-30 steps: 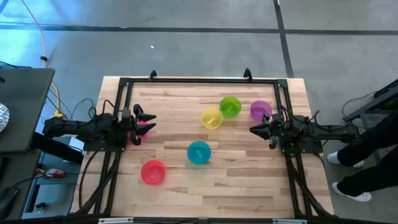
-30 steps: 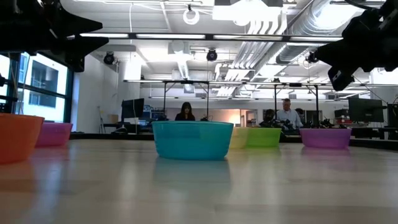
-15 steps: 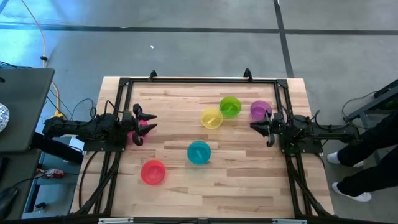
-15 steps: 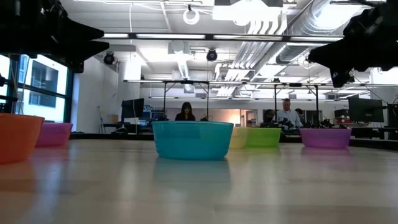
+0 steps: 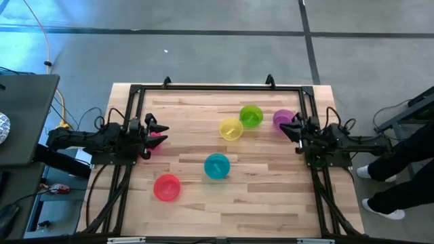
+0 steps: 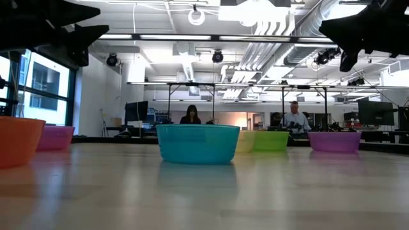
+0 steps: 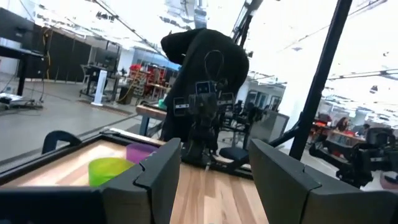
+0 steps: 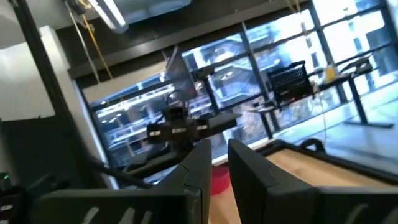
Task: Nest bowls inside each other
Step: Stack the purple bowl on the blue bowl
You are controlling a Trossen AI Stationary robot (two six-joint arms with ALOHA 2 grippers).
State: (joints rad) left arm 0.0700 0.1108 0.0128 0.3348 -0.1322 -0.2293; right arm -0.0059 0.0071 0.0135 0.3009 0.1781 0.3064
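Note:
Six bowls sit upright on their bases on the wooden table. In the high view they are the red bowl [image 5: 167, 187], teal bowl [image 5: 217, 165], yellow bowl [image 5: 231, 129], green bowl [image 5: 251, 116], purple bowl [image 5: 281, 118] and pink bowl [image 5: 156, 139]. The pink bowl is mostly covered by my left gripper [image 5: 156, 128], which hovers above it, open and empty [image 7: 214, 177]. My right gripper [image 5: 291, 126] hangs in the air beside the purple bowl, at its near right. Its fingers are a narrow gap apart [image 8: 219, 168] and hold nothing. In the low view both grippers are well above the table.
A black metal frame [image 5: 217, 87] runs round the table's far, left and right sides. The yellow, green and purple bowls cluster at the far right, and bare wood [image 5: 237, 203] lies along the near edge. A person's legs [image 5: 400, 169] stand right of the table.
My right gripper has moved toward the table's far edge, next to the purple bowl, and has risen and tipped up slightly. My left gripper has hardly moved above the pink bowl. No bowl has moved.

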